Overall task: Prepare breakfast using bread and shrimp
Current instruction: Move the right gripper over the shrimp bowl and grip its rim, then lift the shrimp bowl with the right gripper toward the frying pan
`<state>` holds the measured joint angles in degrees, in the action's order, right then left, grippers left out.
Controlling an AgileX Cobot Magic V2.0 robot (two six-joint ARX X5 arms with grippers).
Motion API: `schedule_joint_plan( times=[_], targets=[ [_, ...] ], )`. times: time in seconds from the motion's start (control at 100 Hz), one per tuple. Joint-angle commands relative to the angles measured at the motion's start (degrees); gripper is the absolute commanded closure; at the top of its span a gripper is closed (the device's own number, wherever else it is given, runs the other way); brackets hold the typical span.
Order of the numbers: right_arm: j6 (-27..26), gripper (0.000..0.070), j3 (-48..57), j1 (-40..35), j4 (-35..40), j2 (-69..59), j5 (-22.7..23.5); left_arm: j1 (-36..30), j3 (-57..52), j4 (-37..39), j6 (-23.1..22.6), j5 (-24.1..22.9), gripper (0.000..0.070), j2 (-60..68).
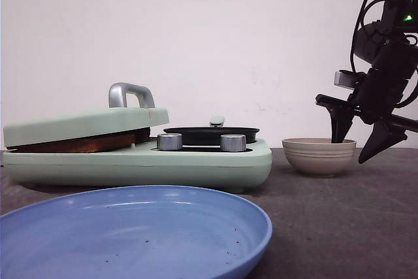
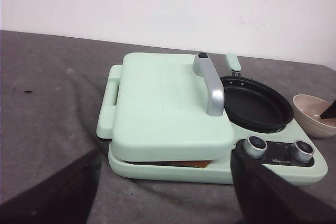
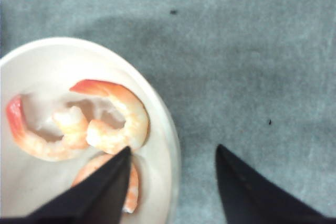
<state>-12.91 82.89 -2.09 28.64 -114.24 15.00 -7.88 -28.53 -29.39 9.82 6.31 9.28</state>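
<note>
Three curled orange-pink shrimp (image 3: 118,108) lie in the beige ribbed bowl (image 1: 319,155), whose rim also shows in the right wrist view (image 3: 169,140). My right gripper (image 1: 350,150) is open and straddles that rim: one fingertip (image 3: 113,174) is inside, over a shrimp, and the other is outside over the table. The bread (image 1: 78,143) shows only as a brown edge under the shut lid of the mint-green sandwich maker (image 2: 168,114). My left gripper (image 2: 167,156) is open and empty, above the table in front of the maker.
A blue plate (image 1: 130,227) lies at the front of the table. The maker's lid has a silver handle (image 2: 210,85). A black round pan (image 2: 254,103) sits on its right half, with two knobs (image 1: 170,142) in front. Dark grey table.
</note>
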Motion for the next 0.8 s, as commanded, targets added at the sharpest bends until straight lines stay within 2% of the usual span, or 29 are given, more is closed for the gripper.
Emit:
schedule_joint_plan(
  times=[0.0,0.2,0.28,0.43,0.79],
  targets=[
    [-0.22,0.0455,1.51,-0.15,0.11,-1.49,0.13,0.04,-0.39,0.61,0.13,-0.11,0.0266,0.0],
    [0.17,0.0614,1.51,-0.2,1.75,-1.49,0.2,0.04,-0.39,0.61,0.13,-0.11,0.0266,0.0],
    [0.72,0.07,1.49,-0.42,2.29,-1.49,0.17,0.04,-0.39,0.61,0.13,-0.11,0.0266,0.0],
    [0.92,0.07,1.49,-0.59,2.43,-1.49,0.46,0.04,-0.39,0.63,0.13,-0.11,0.0266,0.0],
    [0.5,0.07,1.55,-0.59,1.92,-0.15,5.14,0.04,-0.39,0.63,0.13,-0.11,0.0266,0.0]
  ],
)
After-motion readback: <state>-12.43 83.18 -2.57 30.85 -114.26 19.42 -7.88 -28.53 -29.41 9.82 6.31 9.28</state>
